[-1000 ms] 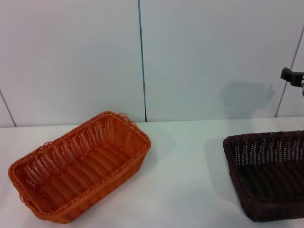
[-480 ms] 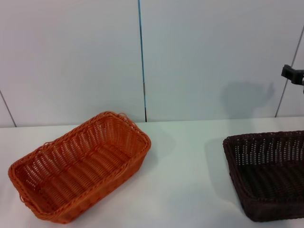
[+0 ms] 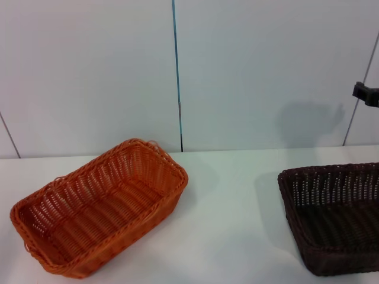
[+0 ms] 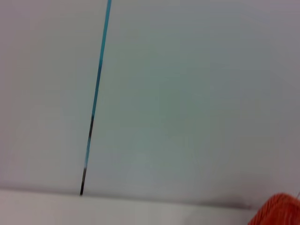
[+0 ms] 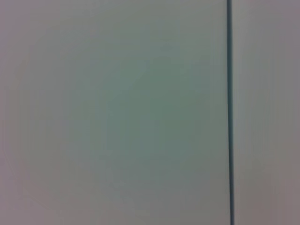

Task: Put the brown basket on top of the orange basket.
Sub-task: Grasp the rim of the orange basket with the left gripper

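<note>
Nothing of the stacking is done yet, as far as these views show: both baskets sit on the white table (image 3: 237, 195), well apart from each other. The orange basket (image 3: 100, 207) rests on the robot's left side, turned at an angle to the table edge, open side up and with nothing in it. The brown basket (image 3: 334, 216) stands on the right side, also upright and empty, cut off by the edge of the head view so that only part of it shows. Neither basket is held or touched by anything. High at the right edge of the head view, a small dark part of the right arm (image 3: 366, 93) shows against the wall (image 3: 266, 71), well above the brown basket; whether this is the gripper itself, and whether its fingers are spread or closed, cannot be told. The right wrist view faces only bare wall with a thin blue seam. The left gripper is not in sight; the left wrist view shows wall, a strip of table and a blurred orange corner of the orange basket (image 4: 279, 211). By my judgement the whole job remains: reaching down to the brown basket, gripping its rim, lifting it, carrying it across, and setting it on the orange one.
</note>
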